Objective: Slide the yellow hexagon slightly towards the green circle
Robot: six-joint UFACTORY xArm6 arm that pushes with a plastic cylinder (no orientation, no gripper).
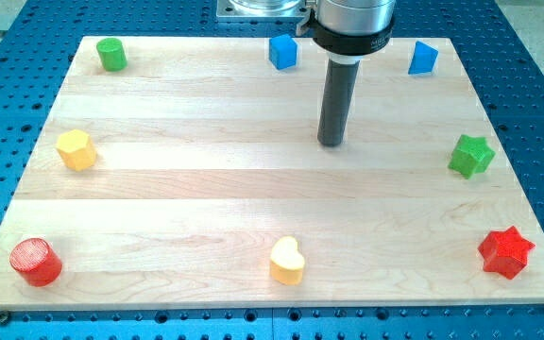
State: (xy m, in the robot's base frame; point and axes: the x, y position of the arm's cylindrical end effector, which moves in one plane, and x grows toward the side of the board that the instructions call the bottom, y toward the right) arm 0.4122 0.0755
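Approach step, I'd say: my tip (331,143) sits mid-tabletop (206,203), well apart from the yellow hexagon (76,149) at the view's left edge; no jaws on this rig, just a rod. Next move needs the tip below the hexagon, then a short push up toward the green circle (111,54). Count: two blue blocks, two yellow, two green, two red.

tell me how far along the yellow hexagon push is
Nothing looks done yet: the yellow hexagon block sits near the wooden board's left edge, well below the green circle block in the top left corner. In hand: my tip rests mid-board, far to the hexagon's right, touching no block. Left: bring the tip under the hexagon and nudge it up towards the green circle.
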